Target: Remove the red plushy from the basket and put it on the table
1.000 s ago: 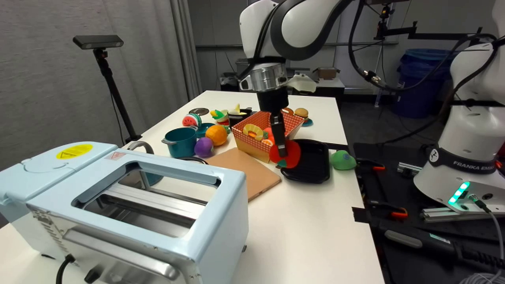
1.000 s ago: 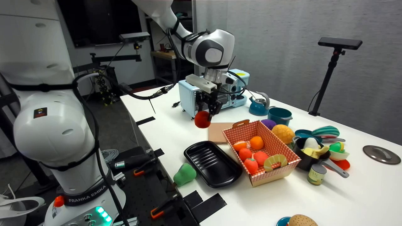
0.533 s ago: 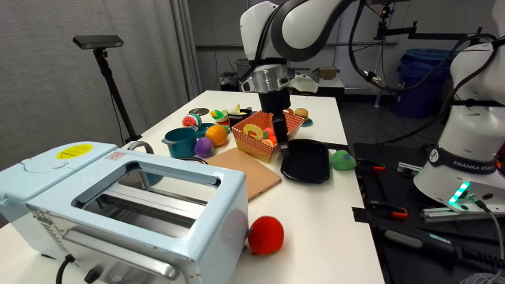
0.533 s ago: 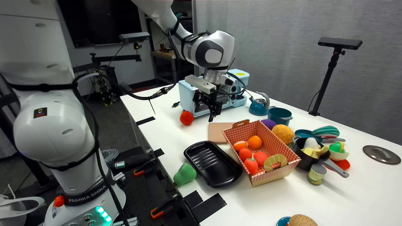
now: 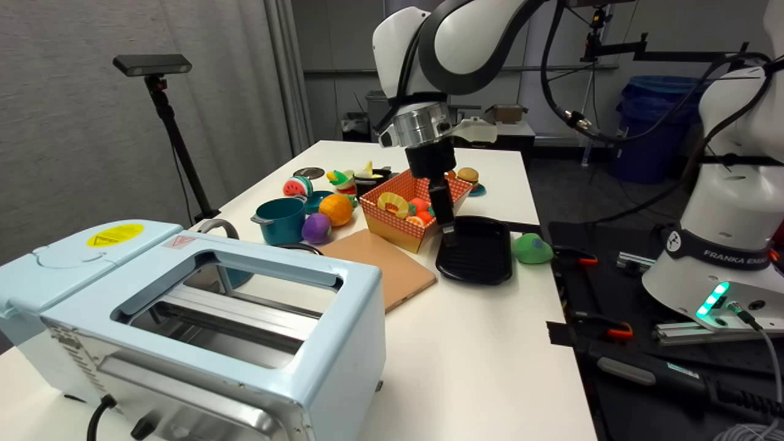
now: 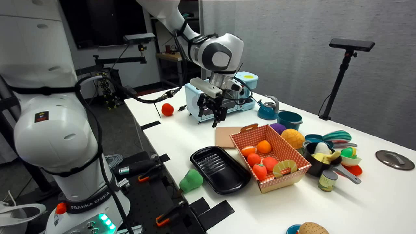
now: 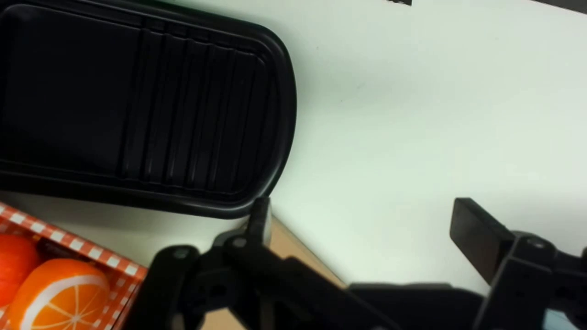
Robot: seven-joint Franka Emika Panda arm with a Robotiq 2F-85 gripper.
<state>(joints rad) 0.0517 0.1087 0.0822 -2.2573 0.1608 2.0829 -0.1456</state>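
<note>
The red plushy (image 6: 167, 109), a round red toy, is on the white table (image 6: 177, 138) near its far end in an exterior view, apart from the gripper. It is out of view in the wrist view. My gripper (image 6: 208, 119) is open and empty above the table; in the wrist view (image 7: 361, 220) its fingers stand wide apart with bare white tabletop between them. The basket (image 5: 392, 234), with a red checked lining, stands beside the gripper and also shows in the wrist view (image 7: 103, 256). It holds several red and orange toys and a pineapple ring.
A black tray (image 6: 221, 169) lies beside the basket, and a tan board (image 6: 224, 136) lies under the gripper's side. A light blue toaster oven (image 5: 343, 343) stands close by. A green toy (image 6: 191, 180) sits at the table edge. Pots and toy food stand behind the basket.
The gripper has opened and let go of the red plushy. The plushy has dropped and rolled past the toaster oven toward the table's far end. The gripper has moved slightly.
</note>
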